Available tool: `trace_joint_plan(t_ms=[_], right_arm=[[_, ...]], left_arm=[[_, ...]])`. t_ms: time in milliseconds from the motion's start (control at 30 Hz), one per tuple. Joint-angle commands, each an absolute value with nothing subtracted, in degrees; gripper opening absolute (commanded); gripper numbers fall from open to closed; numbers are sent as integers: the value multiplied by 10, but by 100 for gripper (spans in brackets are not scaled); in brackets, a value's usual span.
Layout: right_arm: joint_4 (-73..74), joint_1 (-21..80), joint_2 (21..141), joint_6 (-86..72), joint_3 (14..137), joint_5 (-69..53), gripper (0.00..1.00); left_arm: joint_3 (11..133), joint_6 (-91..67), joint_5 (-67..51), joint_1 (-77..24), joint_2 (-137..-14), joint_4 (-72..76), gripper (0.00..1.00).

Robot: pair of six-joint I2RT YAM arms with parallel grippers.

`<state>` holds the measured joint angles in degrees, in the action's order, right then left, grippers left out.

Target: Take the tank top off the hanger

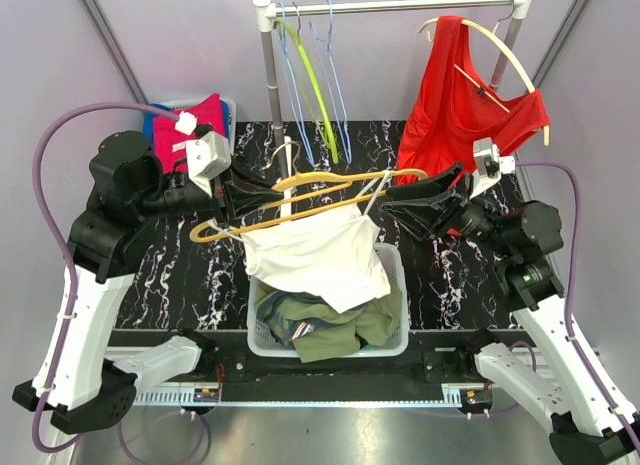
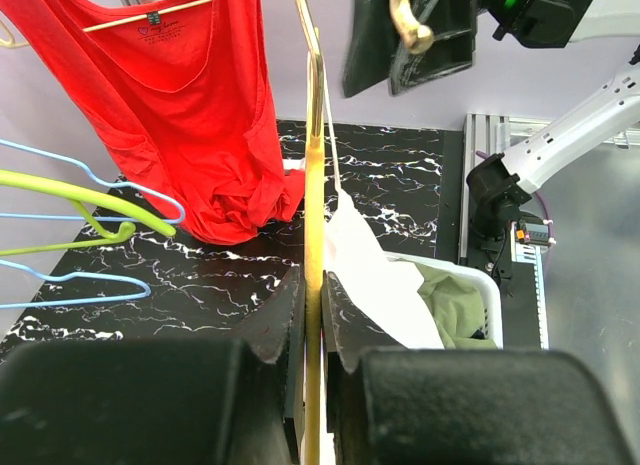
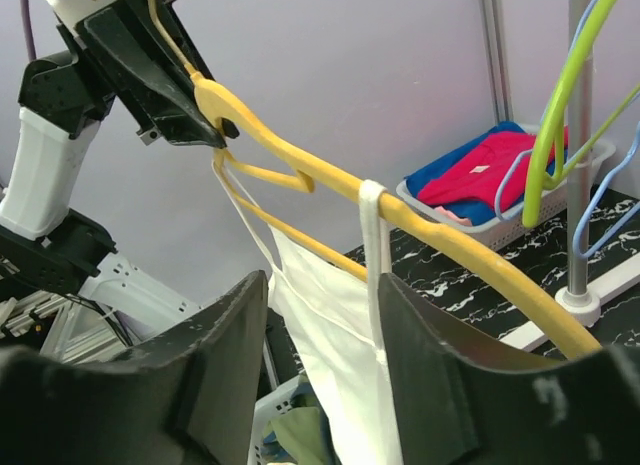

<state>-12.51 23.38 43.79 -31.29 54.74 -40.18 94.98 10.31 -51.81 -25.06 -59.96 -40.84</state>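
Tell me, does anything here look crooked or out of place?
The red tank top on the metal rail hangs lopsided: its cream hanger tilts steeply, and the hem bunches on the black marble table.

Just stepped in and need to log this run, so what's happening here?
The left gripper is clamped on the yellow hanger near its hook, holding it above the laundry basket. A white tank top hangs from it, not yet off. The right gripper is open, with its fingers on either side of one strap, not gripping it.

Print on red top (image 2: 170, 115) — unreadable
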Motion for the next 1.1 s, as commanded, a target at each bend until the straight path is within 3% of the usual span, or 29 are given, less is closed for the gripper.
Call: trace_joint_plan(t_ms=[0,367,567,833,1067], right_arm=[[-125,238,440,-308,541,-378,59],[-200,238,485,-352,537,-401,54],[-254,237,512,-386,531,-424,36],[-258,237,502,-393,526,-422,0],[-251,237,477,-401,539,-416,0]], left_arm=[[954,111,-520,-248,-590,-378,8],[959,107,-524,-248,-591,-378,9],[958,108,-523,-247,-589,-378,8],[954,108,-525,-246,-589,-378,8],[933,141,-505,-244,-577,-402,8]])
